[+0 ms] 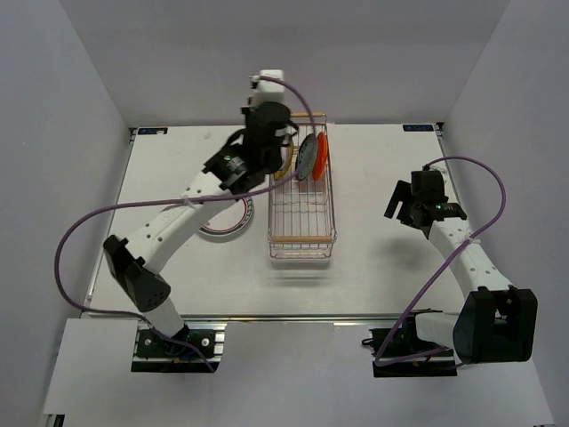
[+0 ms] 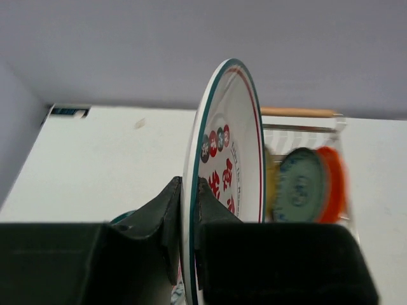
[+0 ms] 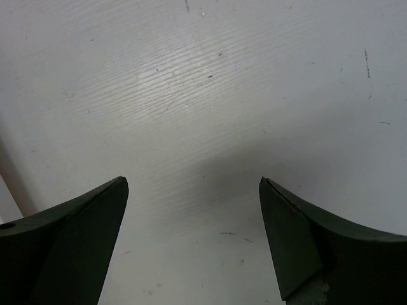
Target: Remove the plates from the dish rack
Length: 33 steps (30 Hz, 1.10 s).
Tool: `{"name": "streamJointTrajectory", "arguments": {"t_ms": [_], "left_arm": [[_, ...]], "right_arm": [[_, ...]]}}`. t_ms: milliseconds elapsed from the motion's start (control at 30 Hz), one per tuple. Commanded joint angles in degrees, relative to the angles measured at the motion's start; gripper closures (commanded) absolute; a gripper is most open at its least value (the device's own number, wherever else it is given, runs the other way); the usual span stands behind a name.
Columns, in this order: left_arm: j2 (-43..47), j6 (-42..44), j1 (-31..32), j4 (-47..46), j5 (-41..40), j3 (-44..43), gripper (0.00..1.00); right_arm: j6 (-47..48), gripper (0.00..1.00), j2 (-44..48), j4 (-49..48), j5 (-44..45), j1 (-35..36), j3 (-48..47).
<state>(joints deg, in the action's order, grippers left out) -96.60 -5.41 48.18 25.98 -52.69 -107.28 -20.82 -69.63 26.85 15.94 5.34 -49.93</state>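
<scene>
My left gripper [image 2: 189, 187] is shut on the rim of a white plate with red marks and a teal edge [image 2: 229, 146], held upright on edge. In the top view this gripper [image 1: 271, 133] is over the far left side of the dish rack [image 1: 302, 233], and its wrist hides most of the held plate. A yellow patterned plate [image 2: 272, 184], a teal plate [image 2: 299, 187] and an orange-red plate [image 2: 332, 184] stand in the rack's far end [image 1: 322, 151]. My right gripper [image 3: 194, 184] is open and empty over bare table, to the right of the rack [image 1: 404, 203].
A white plate with a coloured rim [image 1: 233, 224] lies flat on the table left of the rack, partly under my left arm. The near half of the rack holds no plates. Grey walls stand round the table on three sides. Purple cables loop from both arms.
</scene>
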Motion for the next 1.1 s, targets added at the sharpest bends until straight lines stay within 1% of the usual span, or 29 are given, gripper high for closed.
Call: {"name": "streamJointTrajectory", "arguments": {"t_ms": [0,33,67,133,167,200,233,267,333,367,400,567,667,800,900,933,967,1033,1067], "left_arm": [[9.30,-8.03,-8.26,-2.76,7.24,7.42,1.00],[11.06,-9.26,-10.37,-3.30,10.03,11.70,1.00],[14.21,-12.23,-14.39,-3.48,11.19,13.66,1.00],[16.17,-15.83,-18.19,-3.56,15.31,19.36,1.00],[17.13,-16.90,-21.26,-3.30,16.81,21.13,1.00],[17.40,-18.05,-22.59,-3.04,18.22,22.89,1.00],[17.76,-19.97,-23.74,-3.47,19.54,27.00,1.00],[18.28,-21.12,-26.19,-3.56,20.42,29.04,1.00],[18.90,-24.10,-28.40,-5.13,20.43,33.17,1.00],[19.25,-25.17,-29.54,-5.32,22.08,36.50,1.00],[19.86,-25.96,-31.20,-6.28,22.36,38.01,1.00],[24.43,-30.36,-34.56,-10.94,26.75,48.72,1.00],[25.58,-32.20,-35.96,-11.21,27.64,51.99,1.00],[26.98,-32.38,-37.02,-15.59,30.70,58.40,1.00],[26.99,-33.00,-37.02,-17.27,31.59,60.52,1.00],[27.34,-33.52,-37.54,-17.62,31.59,61.66,0.99],[27.25,-33.61,-37.55,-17.80,31.85,62.19,0.94],[27.60,-34.32,-37.55,-18.50,32.38,63.68,0.90],[27.86,-34.32,-38.07,-19.03,32.73,64.21,0.82]], "right_arm": [[-0.63,0.11,-0.16,-0.92,0.40,-0.24,-0.69],[-0.71,0.11,-0.25,-0.84,0.40,0.01,-0.87],[-0.71,0.11,-0.42,-0.84,0.23,-0.16,-0.78],[-0.80,0.11,-0.86,-0.84,-0.03,-0.07,-1.04],[-0.89,0.11,-0.95,-0.84,-0.38,-0.16,-1.04],[-0.89,0.11,-1.21,-0.92,-0.56,-0.16,-1.04],[-0.89,0.11,-1.39,-0.75,-0.65,-0.07,-1.13],[-0.89,0.11,-1.74,-0.66,-0.56,0.02,-1.22],[-0.98,0.11,-1.74,-0.48,-0.48,0.02,-1.22],[-0.89,0.11,-1.74,-0.48,-0.13,0.02,-1.13],[-0.89,0.11,-1.65,-0.40,-0.04,-0.16,-1.13],[-0.98,0.11,-2.09,-0.31,0.14,-0.16,-1.22],[-1.15,0.11,-2.44,0.31,0.23,-0.07,-1.40],[-1.24,0.11,-2.44,0.31,-0.39,0.02,-1.48],[-1.24,0.11,-2.53,0.48,-0.56,-0.07,-1.48],[-1.33,0.11,-2.45,0.57,-0.48,-0.16,-1.57],[-1.42,0.11,-2.27,0.57,-0.48,-0.16,-1.57],[-1.42,0.11,-2.10,0.57,-0.48,-0.16,-1.48],[-1.42,0.11,-1.83,0.48,-0.48,-0.16,-1.40]]}}
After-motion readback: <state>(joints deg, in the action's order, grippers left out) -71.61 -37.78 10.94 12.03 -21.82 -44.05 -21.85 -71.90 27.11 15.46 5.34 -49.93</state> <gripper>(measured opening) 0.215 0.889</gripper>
